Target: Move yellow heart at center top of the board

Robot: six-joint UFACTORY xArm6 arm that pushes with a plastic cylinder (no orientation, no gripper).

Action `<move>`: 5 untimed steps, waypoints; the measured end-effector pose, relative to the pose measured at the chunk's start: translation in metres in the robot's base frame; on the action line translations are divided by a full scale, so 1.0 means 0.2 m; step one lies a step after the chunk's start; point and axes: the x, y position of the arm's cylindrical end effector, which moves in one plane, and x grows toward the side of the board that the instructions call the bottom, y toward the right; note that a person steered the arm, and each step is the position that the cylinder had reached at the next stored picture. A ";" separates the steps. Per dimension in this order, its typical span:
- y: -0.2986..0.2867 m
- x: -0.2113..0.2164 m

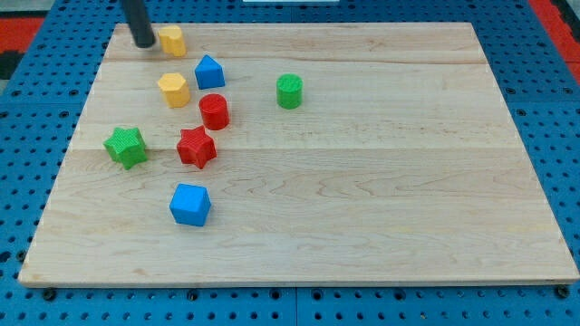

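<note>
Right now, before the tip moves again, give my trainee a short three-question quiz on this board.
1. True or false: my tip is just to the view's left of the yellow block at the board's top-left.
2. How many blue blocks are there?
3. Which block is farthest toward the view's right: A) red cylinder B) green cylinder C) blue cube

Key: 1 true; 2 two; 3 B.

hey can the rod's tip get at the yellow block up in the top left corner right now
Probably yes. My tip sits just to the view's left of the yellow block, seemingly touching it, with nothing between them. The blue block and the other yellow block lie lower, out of the way.
</note>
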 end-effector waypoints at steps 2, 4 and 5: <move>0.14 -0.13; -0.01 -0.26; 0.34 -0.26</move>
